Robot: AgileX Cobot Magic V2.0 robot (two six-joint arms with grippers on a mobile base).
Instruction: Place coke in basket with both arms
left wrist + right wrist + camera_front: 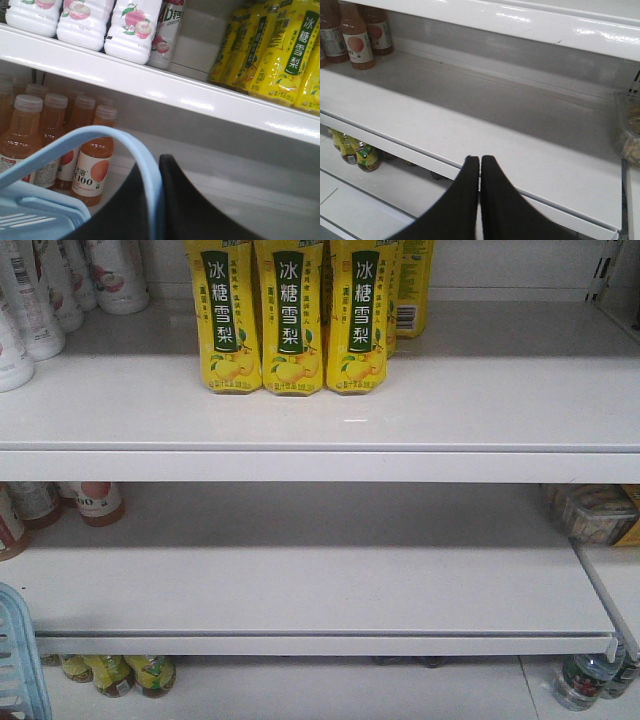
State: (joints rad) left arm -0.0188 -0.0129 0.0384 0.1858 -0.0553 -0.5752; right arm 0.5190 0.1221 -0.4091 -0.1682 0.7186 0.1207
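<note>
Gripping the light blue basket [75,150] handle, left claw [152,172], right claw [480,165] clenched, holding nothing

Yellow bottles [290,320] read "冰糖雪梨"; an orange juice bottle [94,167] reads "C100".

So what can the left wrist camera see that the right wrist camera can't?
Only the left wrist view shows the basket, its blue handle running between the left gripper fingers, plus white peach drink bottles and yellow pear drink bottles above. Only the right wrist view shows the right gripper, shut and empty, and the bottom-shelf bottles. Both show the orange juice bottles. No coke appears clearly.
</note>
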